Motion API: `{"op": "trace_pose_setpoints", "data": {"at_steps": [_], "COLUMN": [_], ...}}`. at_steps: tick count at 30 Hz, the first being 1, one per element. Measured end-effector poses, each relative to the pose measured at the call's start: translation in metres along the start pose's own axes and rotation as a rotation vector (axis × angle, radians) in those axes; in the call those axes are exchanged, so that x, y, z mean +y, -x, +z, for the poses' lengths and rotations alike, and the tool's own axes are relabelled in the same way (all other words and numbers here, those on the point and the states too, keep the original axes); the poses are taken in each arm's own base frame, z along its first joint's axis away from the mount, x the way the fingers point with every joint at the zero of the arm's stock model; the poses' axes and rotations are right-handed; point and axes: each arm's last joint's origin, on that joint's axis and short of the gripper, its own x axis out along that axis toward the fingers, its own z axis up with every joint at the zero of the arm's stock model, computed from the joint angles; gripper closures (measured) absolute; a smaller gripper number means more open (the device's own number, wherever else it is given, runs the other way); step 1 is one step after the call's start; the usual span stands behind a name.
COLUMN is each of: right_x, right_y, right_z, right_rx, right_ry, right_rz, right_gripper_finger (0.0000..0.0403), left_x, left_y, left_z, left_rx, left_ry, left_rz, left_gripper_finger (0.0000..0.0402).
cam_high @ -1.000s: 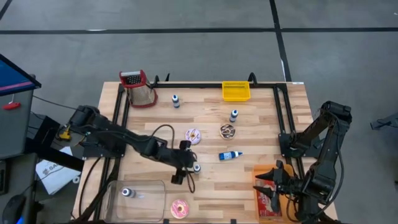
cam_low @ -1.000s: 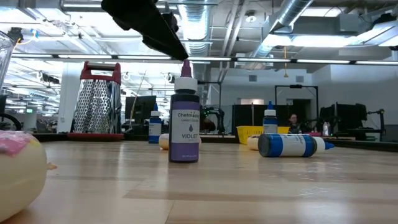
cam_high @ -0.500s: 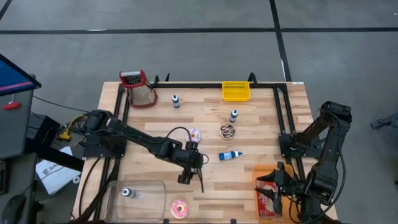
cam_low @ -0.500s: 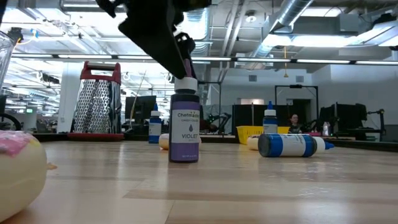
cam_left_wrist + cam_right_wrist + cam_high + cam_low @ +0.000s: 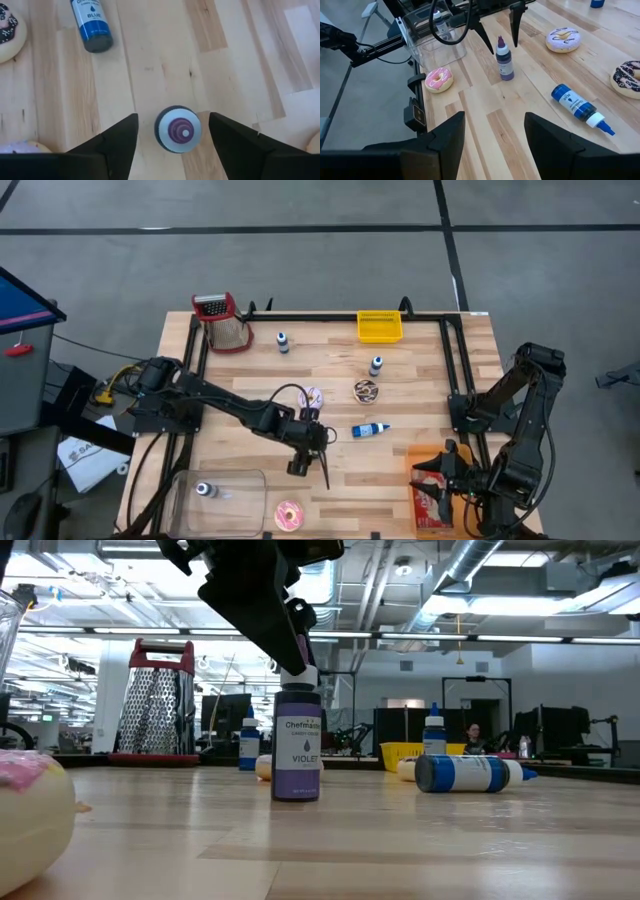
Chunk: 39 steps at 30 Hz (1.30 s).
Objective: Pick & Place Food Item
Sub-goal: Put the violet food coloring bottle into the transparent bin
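Left hand (image 5: 172,131) open over violet bottle (image 5: 178,129)

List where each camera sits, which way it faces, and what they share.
High: overhead, straight down on the table; both arms show.
Low: table height, level across; left gripper above the violet bottle.
Left wrist: looks down on the bottle cap between its open fingers.
Right wrist: by the table edge, looks across past its fingers.
All but the high view share the violet bottle.

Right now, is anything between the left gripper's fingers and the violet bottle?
No. In the left wrist view the left gripper straddles the violet bottle, with only bare table in the gaps.
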Motion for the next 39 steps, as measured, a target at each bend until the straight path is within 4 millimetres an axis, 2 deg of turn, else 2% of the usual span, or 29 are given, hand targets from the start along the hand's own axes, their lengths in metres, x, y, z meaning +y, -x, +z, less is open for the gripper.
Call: {"op": "trace_pose_setpoints", "data": {"at_steps": [15, 27, 32, 35, 39], "right_x": [0.0, 0.001, 0.001, 0.001, 0.001], "right_y": [0.0, 0.001, 0.001, 0.001, 0.001], "right_z": [0.0, -0.001, -0.001, -0.001, -0.001], "right_rx": [0.003, 0.005, 0.004, 0.003, 0.0], "right_ry": [-0.001, 0.001, 0.001, 0.001, 0.001], "right_rz": [0.002, 0.007, 0.007, 0.007, 0.007], "right_gripper_finger": [0.0205, 0.0205, 0.0205, 0.0205, 0.0205], "left_x": [-0.001, -0.001, -0.001, 0.0, 0.003], "left_y": [-0.003, -0.003, -0.002, 0.008, 0.035], "left_z": [0.0, -0.001, -0.002, -0.005, -0.006], "left_rx": [-0.005, 0.013, 0.02, 0.055, 0.053], "left_ry": [0.008, 0.023, 0.024, 0.026, 0.069], "left_rz": [-0.015, -0.022, -0.022, -0.018, -0.01], "left_gripper_finger": [0.019, 0.0292, 0.0294, 0.0294, 0.0294]}}
